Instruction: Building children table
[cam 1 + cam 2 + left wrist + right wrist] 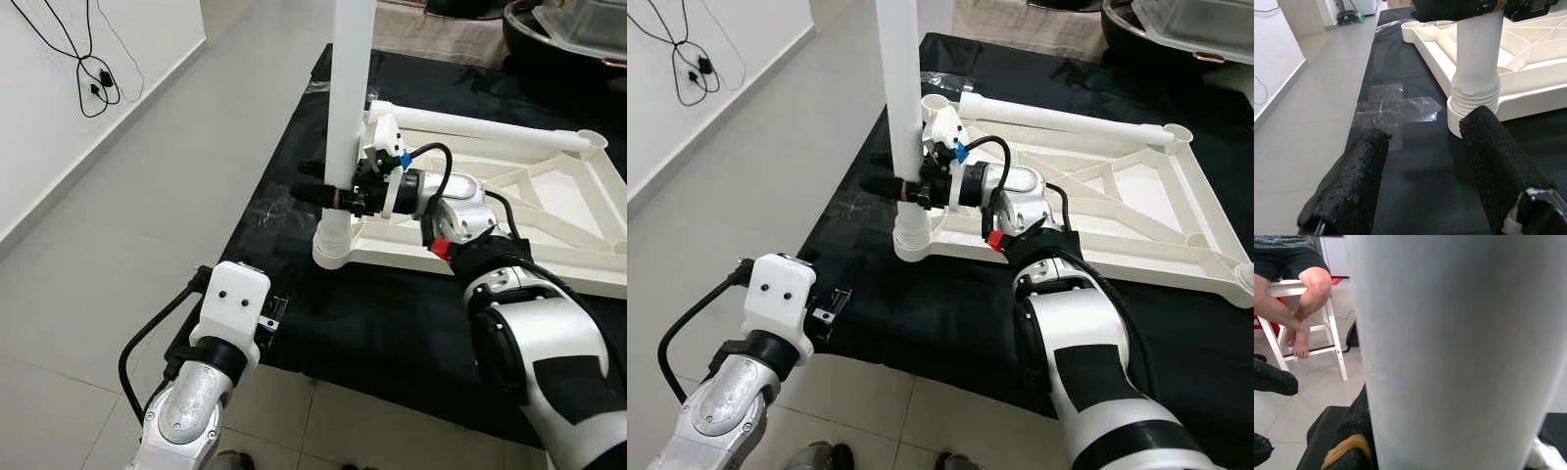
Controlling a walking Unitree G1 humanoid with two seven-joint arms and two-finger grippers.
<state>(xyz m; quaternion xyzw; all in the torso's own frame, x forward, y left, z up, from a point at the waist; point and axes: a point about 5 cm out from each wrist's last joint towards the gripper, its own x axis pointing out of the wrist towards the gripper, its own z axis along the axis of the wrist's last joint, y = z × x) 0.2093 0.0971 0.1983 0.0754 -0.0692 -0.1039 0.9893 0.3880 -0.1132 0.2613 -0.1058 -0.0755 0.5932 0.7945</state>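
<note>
Head views: the white plastic tabletop frame (549, 211) is lying upside down on the black mat (284, 211), and the right gripper (328, 192) is pinching the tall white plastic leg tube (348, 108), which is standing upright in the frame's near-left corner socket (336, 252). A second white leg tube (1068, 121) is lying flat along the frame's far edge, so I'm judging one leg as going in and at least one as left to fit; the far-right socket (1181, 133) and near-right socket (1247, 277) are both looking bare. Left wrist view: the left gripper (1425, 171) is hovering low with fingers spread, holding nothing, just short of the leg's threaded base (1475, 100), where threads are showing above the socket, so seating is probably not finished. Clear tape (1393, 111) is sitting on the mat. Right wrist view: the leg tube is taking up most of the picture; a seated person's legs (1295, 298) on a white stool (1327, 340) are showing behind.
</note>
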